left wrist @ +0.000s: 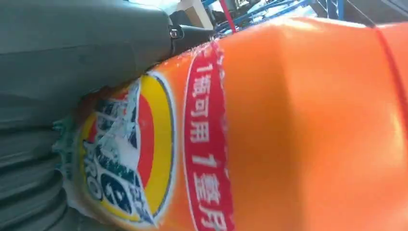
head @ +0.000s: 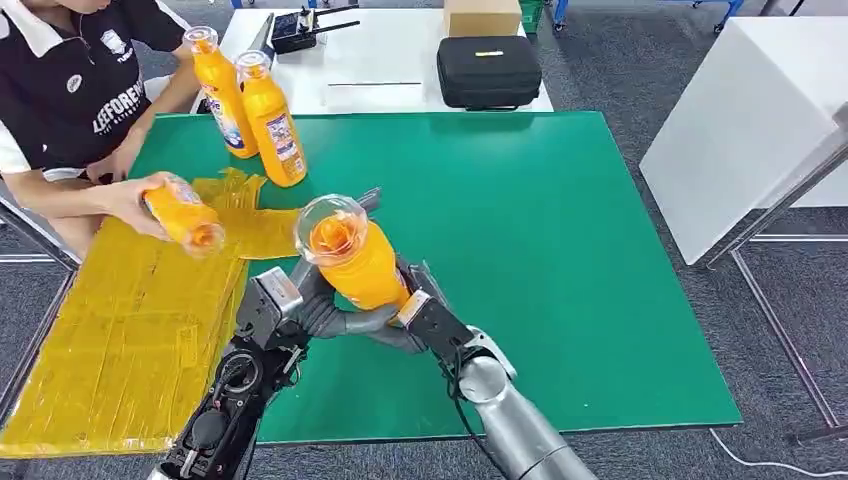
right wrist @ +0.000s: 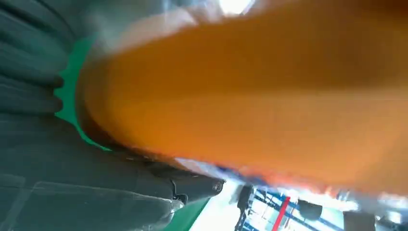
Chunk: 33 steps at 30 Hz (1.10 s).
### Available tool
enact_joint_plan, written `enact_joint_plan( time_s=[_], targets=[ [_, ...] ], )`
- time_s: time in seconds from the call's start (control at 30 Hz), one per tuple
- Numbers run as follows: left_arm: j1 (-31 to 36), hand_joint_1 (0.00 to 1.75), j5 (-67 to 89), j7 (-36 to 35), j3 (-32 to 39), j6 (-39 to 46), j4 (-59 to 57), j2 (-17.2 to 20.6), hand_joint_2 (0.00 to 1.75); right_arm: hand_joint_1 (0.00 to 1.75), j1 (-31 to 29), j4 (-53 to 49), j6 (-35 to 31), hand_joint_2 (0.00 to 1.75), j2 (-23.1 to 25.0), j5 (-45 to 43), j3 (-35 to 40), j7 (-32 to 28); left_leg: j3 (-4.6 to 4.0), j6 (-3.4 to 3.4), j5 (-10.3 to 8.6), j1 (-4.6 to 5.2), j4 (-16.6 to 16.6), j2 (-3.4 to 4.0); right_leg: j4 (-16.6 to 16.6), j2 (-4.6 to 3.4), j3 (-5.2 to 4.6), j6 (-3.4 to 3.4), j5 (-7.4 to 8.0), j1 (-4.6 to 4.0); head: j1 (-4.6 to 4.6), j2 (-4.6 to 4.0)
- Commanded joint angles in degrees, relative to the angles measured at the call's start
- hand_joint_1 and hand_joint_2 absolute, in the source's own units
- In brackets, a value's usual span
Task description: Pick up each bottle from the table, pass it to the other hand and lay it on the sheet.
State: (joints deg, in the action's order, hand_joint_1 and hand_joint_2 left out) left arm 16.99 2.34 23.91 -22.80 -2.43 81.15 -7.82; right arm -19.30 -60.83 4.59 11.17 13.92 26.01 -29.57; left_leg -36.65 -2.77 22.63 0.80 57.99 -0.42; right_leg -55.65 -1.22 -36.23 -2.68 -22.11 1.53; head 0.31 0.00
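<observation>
Both hands are around one orange bottle, which is held upright above the green table near its front edge, the left hand open at one side and the right hand gripping from the other. Two more bottles are stood near the table's far left corner, and another bottle is held by a person's hand over the yellow sheet at the left edge.

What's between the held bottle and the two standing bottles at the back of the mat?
Head view: bare green mat between the held bottle and the standing pair; part of the yellow sheet edges in.
</observation>
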Motion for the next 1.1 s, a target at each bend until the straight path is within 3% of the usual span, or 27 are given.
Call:
enact_joint_plan(
  time_s=[0.03, 0.13, 0.17, 0.3, 0.37, 0.93, 1.07, 1.1],
  targets=[
    [1.97, 0.00, -2.44, -0.06, 2.20, 0.62, -3.20, 0.05, 1.75, 1.75, -2.89, 5.45, 0.33, 1.75, -0.02, 1.01, 6.87, -0.19, 0.23, 0.24, 0.12, -0.14, 0.04, 0.06, 0.01, 0.07, 0.23, 0.20, -0.07, -0.16, 0.00, 0.00],
    [1.47, 0.00, -6.41, 0.35, 4.39, 1.02, -2.95, -0.69, 1.75, 1.75, -2.67, 5.12, -0.65, 1.75, -0.53, 1.00, 7.11, -0.05, 0.16, 0.16, 0.08, -0.10, 0.02, 0.07, 0.02, 0.03, 0.16, 0.13, -0.04, -0.10, -0.02, 0.00],
    [1.39, 1.40, -7.07, 0.43, 4.78, 1.13, -2.87, -0.83, 1.75, 1.75, -2.61, 5.09, -0.89, 1.75, -0.64, 0.92, 6.99, -0.02, 0.27, 0.23, 0.14, -0.14, 0.04, 0.09, 0.02, 0.04, 0.27, 0.19, -0.08, -0.16, 0.00, 0.00],
    [1.37, 1.40, -7.76, 0.40, 5.22, 1.26, -2.80, -0.87, 1.75, 1.75, -2.56, 5.15, -1.12, 1.75, -0.99, 0.83, 6.76, 0.00, 0.18, 0.18, 0.09, -0.13, 0.04, -0.02, 0.02, 0.14, 0.20, 0.16, -0.07, -0.14, -0.02, 0.00],
    [1.28, 1.75, -9.36, 0.38, 5.37, 1.48, -2.57, -0.82, 1.75, 1.75, -2.61, 5.26, -1.75, 1.75, -1.01, 0.26, 6.66, -0.03, 0.22, 0.20, 0.10, -0.14, 0.04, -0.04, 0.02, 0.17, 0.24, 0.17, -0.09, -0.15, 0.00, 0.00],
    [1.78, 1.75, -12.80, -0.22, 5.93, 1.32, -3.84, -0.09, 1.75, 1.75, -3.74, 5.23, -4.52, 1.75, -2.31, 0.25, 6.16, -0.73, 0.21, 0.20, 0.09, -0.14, 0.04, -0.05, 0.03, 0.18, 0.23, 0.17, -0.08, -0.15, 0.00, 0.00],
    [1.06, 1.75, -12.98, 0.75, 6.49, 2.84, -2.99, 0.59, 1.75, 1.69, -1.81, 0.00, -7.07, 1.75, -3.83, 0.04, 4.82, -0.92, 0.17, 0.18, 0.07, -0.11, 0.04, -0.07, 0.01, 0.19, 0.18, 0.16, -0.08, -0.13, 0.00, 0.00],
    [0.70, 1.75, -12.19, 1.44, 6.86, 4.03, -2.78, 0.82, 1.75, 0.02, -0.77, -2.36, -7.82, 1.75, -4.28, -0.84, 3.44, -0.68, 0.10, 0.12, 0.02, -0.06, -0.01, -0.08, 0.03, 0.16, 0.10, 0.10, -0.04, -0.07, 0.00, 0.00]
  ],
)
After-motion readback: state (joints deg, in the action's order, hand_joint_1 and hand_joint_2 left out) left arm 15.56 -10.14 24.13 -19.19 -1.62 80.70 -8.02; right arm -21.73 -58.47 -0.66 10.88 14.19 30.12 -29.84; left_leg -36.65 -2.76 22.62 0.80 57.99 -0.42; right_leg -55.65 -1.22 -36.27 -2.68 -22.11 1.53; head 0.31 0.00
